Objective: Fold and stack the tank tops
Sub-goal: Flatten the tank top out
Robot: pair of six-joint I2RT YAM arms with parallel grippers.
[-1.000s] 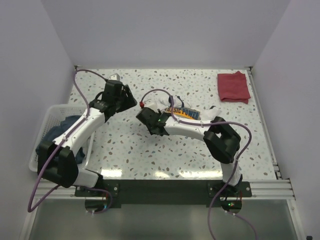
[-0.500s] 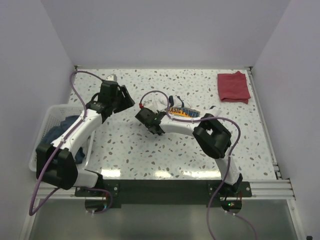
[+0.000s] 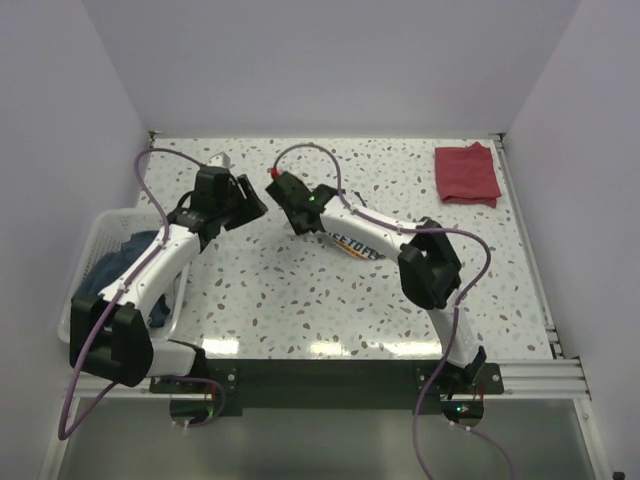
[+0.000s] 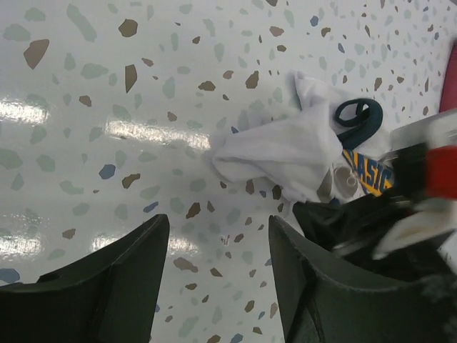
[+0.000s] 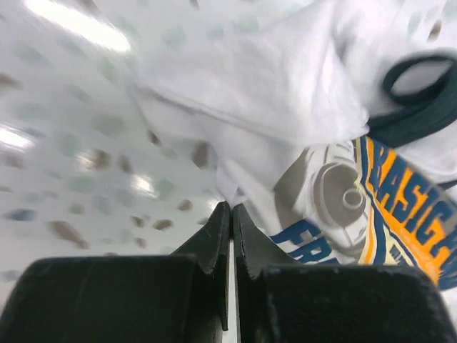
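Observation:
The white tank top (image 5: 285, 93), with navy trim and a blue-yellow print, lies bunched on the speckled table. In the top view it is mostly hidden under my right arm (image 3: 350, 243). It also shows in the left wrist view (image 4: 285, 150). My right gripper (image 5: 230, 207) is shut on an edge of the white top, mid-table towards the back (image 3: 298, 215). My left gripper (image 4: 218, 229) is open and empty, just left of that cloth and close to the right gripper (image 3: 252, 200). The dark red tank top (image 3: 467, 175) lies folded at the back right.
A white basket (image 3: 88, 250) holding dark blue cloth stands at the table's left edge, beside my left arm. Purple cables loop over both arms. Walls close in the table on three sides.
My right gripper has moved towards the back left, dragging the white top with it. My left gripper has shifted slightly left and stayed open.

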